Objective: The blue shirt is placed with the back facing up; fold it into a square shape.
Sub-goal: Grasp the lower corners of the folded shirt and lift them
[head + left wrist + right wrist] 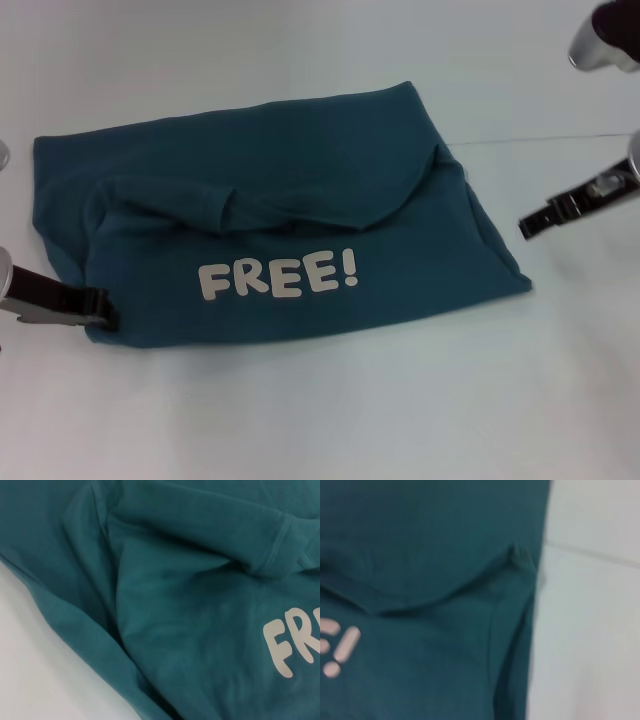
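Note:
The blue shirt (300, 190) lies on the white table (320, 410), folded into a rough rectangle. Its near part is turned up over the rest, so the white "FREE!" lettering (277, 277) faces up. A sleeve and a curved folded edge show just behind the lettering. My left gripper (105, 305) sits low at the shirt's near left corner, touching the cloth. My right gripper (528, 224) hovers over bare table, a short way off the shirt's right edge. The left wrist view is filled with rumpled blue shirt (175, 605). The right wrist view shows the blue shirt (420, 555) and its right edge.
A thin seam line (560, 138) crosses the table on the right, behind the right gripper. White tabletop surrounds the shirt on all sides.

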Controlling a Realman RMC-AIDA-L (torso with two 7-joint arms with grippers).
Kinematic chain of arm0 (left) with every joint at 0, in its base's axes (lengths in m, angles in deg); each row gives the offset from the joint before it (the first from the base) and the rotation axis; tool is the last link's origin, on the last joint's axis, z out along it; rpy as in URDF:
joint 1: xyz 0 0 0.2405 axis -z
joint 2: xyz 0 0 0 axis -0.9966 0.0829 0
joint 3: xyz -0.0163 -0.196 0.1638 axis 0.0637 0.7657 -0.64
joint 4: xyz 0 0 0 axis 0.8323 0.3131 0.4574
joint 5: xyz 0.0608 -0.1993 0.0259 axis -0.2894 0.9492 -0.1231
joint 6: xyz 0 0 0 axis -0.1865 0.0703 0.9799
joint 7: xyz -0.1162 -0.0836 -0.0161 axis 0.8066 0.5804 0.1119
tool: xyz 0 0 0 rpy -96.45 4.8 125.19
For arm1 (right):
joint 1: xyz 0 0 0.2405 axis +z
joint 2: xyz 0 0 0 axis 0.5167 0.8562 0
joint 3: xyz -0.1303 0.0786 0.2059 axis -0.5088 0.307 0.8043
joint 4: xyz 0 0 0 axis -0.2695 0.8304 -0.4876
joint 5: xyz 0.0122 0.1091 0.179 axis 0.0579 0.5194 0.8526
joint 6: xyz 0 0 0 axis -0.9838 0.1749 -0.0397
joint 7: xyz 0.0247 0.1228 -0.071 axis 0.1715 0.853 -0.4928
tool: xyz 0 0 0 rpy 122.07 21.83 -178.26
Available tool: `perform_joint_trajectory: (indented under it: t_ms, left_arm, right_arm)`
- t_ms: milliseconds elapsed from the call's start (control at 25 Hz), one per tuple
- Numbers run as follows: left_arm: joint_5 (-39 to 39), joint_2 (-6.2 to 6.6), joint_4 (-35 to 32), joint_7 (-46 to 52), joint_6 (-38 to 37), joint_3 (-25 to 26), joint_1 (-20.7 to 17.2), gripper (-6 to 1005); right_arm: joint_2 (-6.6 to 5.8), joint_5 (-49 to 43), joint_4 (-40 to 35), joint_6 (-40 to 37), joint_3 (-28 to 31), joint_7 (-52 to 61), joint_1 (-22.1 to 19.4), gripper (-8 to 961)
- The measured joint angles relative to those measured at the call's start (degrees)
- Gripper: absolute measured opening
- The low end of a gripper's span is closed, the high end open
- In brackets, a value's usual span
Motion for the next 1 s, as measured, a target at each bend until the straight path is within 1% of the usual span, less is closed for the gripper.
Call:
perform_joint_trajectory:
  t_ms: [80,240,320,520,640,1000]
  left_arm:
    - [0.0,0.0,0.0,-0.1,-0.2,-0.1,-0.1,68]
    - [-0.3,-0.11,-0.1,-0.4,-0.3,-0.5,-0.1,68]
    - [-0.4,-0.16,-0.1,-0.5,-0.4,-0.5,0.0,68]
    - [-0.5,-0.13,-0.1,-0.6,-0.5,-0.5,-0.1,68]
    - [-0.7,-0.22,-0.1,-0.6,-0.2,-0.6,-0.1,68]
    - [-0.7,-0.29,0.1,-0.7,0.1,-0.6,-0.1,68]
  right_arm:
    - [0.03,-0.5,0.0,-0.2,0.1,0.4,-0.8,927]
    - [0.66,0.5,1.2,2.3,1.1,0.2,-3.0,927]
    - [0.88,2.4,2.5,3.8,1.4,-0.5,-4.1,927]
    - [0.85,9.0,5.7,6.8,1.4,-2.6,-6.4,911]
    - [0.89,10.9,7.3,8.2,1.4,-3.2,-6.8,900]
    - [1.04,11.0,10.2,11.0,1.0,-2.7,-6.5,865]
